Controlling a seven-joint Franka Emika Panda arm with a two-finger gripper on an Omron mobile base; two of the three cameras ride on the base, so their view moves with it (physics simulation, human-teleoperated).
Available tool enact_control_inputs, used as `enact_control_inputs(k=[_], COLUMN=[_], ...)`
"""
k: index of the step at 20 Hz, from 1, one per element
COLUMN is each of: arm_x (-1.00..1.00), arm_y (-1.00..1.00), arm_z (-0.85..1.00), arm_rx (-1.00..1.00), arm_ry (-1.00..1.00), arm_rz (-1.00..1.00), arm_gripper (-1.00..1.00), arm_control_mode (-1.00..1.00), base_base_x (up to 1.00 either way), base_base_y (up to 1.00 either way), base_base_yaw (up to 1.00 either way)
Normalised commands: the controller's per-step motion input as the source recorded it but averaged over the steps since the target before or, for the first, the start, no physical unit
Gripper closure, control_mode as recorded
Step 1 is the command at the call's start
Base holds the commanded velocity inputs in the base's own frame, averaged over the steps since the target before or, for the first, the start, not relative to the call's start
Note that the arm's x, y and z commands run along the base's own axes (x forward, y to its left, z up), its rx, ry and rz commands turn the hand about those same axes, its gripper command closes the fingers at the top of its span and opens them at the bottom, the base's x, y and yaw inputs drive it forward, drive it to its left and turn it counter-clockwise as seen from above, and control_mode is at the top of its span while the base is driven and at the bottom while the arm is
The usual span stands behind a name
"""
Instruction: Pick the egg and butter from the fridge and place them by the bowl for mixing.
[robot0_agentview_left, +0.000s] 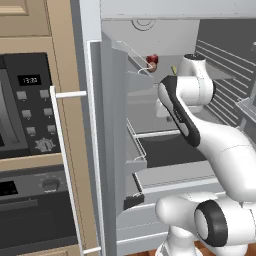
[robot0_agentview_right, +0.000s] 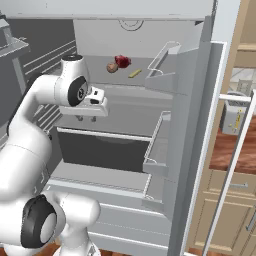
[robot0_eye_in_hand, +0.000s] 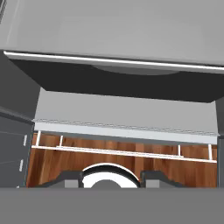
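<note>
Two task items lie on the upper shelf of the tall grey fridge (robot0_agentview_right: 190, 100): left, a small brownish round egg (robot0_agentview_right: 112, 67), fragile and apt to roll; right, the thin yellow-tan butter stick (robot0_agentview_right: 134, 74), light, soft, best pinched across its narrow sides. The white two-finger gripper (robot0_agentview_right: 86, 118) hangs below that shelf, holding nothing; how wide its jaws stand I cannot tell.

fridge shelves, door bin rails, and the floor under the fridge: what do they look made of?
Fridge shelves: smooth pale grey, matte, probably plastic or painted metal; flat, no grain or shine.
Door bin rails: thin white rods, look like coated wire, over solid grey bin walls.
Floor: reddish-brown with streaky grain, looks like polished wood planks.
It is all rendered, so these are looks only.
</note>
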Motion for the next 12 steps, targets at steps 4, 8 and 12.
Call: enact_control_inputs(k=[4, 8, 12], arm_x=[-0.02, -0.17, -0.18], arm_y=[0.00, 0.00, 0.00], arm_z=[0.00, 0.00, 0.04], arm_rx=[0.00, 0.00, 0.00], arm_ry=[0.00, -0.17, -0.41], arm_rz=[0.00, 0.00, 0.00], arm_gripper=[-1.00, -1.00, -1.00], arm_control_mode=[-1.00, -1.00, -1.00], base_base_x=[0.00, 0.00, 0.00], base_base_y=[0.00, 0.00, 0.00], base_base_yaw=[0.00, 0.00, 0.00])
